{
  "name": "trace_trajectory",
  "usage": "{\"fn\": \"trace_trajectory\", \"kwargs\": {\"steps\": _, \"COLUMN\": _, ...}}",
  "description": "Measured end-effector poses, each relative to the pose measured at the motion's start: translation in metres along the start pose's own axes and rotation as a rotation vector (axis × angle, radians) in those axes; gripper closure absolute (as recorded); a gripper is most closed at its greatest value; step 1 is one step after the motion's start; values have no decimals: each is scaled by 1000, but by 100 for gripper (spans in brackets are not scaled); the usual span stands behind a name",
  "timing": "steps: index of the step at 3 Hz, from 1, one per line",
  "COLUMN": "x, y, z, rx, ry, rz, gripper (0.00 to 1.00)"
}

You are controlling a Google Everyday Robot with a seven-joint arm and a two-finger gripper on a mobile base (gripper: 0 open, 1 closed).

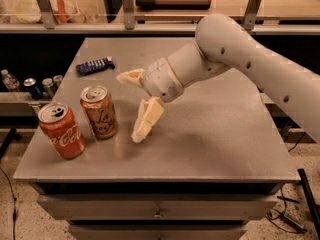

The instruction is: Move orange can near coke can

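Note:
The orange can stands upright on the grey table at the front left. The red coke can stands just left of it and a little nearer, a small gap between them. My gripper is open and empty just right of the orange can. One finger points down toward the table, and the other finger sticks out to the left behind the can. Neither finger touches the can.
A dark blue flat packet lies at the table's back left. Several small cans and a bottle stand on a lower shelf to the left. A railing and bagged items run behind the table.

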State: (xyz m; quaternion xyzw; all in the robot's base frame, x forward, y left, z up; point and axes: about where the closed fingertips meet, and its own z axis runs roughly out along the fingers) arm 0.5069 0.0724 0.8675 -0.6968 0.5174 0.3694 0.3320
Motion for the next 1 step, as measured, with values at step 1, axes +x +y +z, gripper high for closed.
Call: {"fn": "trace_trajectory", "kwargs": {"steps": 1, "x": 8, "y": -2, "z": -25, "rx": 7, "ry": 52, "rz": -7, "gripper": 0}}
